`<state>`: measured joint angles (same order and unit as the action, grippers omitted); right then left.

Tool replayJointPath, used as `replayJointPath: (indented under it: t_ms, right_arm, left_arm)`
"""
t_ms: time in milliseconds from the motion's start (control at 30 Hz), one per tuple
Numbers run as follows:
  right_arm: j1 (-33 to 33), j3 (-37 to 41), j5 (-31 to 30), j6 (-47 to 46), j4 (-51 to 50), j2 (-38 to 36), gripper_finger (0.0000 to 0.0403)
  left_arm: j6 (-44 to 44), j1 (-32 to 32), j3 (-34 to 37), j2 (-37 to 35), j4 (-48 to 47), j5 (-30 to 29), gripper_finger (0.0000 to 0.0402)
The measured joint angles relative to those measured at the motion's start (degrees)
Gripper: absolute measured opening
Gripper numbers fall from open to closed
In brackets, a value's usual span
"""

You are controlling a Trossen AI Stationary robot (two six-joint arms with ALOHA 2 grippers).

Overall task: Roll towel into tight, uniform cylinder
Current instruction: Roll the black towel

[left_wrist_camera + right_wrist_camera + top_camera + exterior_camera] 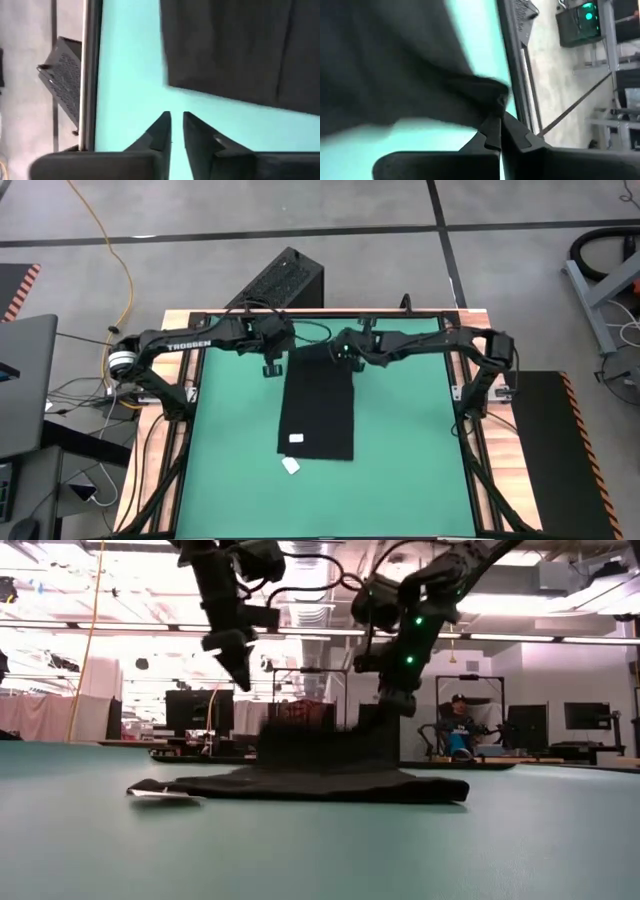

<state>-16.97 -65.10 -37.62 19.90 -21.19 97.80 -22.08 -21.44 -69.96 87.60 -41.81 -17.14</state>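
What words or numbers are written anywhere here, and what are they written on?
"TROSSEN": white letters on the left dark robot arm, seen from above.
The small white tag on the plain black soft cloth towel: too small to read.
The loose white slip on the green mat: too small to read.
Nothing else is readable.

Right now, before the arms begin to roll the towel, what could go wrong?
1. The right gripper is shut at the towel's far corner, while the left gripper, slightly open, hangs over bare mat. A one-sided pull may skew the roll.
2. The far edge is already lifted in the low view, so the first turn may be uneven.
3. The white tag may stick out of the roll.
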Motion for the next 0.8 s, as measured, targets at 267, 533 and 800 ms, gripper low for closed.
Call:
replayJointPath:
  t_ms: [267, 533, 800]
  right_arm:
    - [-5.3, 0.0, 4.9, 4.1, 2.3, -1.2, 0.0025]
    - [-13.9, -0.1, 17.4, 2.8, 2.7, -7.1, 0.0075]
    - [-18.1, 0.0, 36.4, 2.6, -3.9, -12.8, 0.0123]
  left_arm:
    - [4.2, -2.5, 0.1, 0.6, 1.1, 1.1, 0.0139]
    - [12.3, -1.0, 6.1, 0.4, 10.4, 28.2, 0.0138]
    - [18.5, 8.2, 18.1, 0.4, 22.6, 28.5, 0.0099]
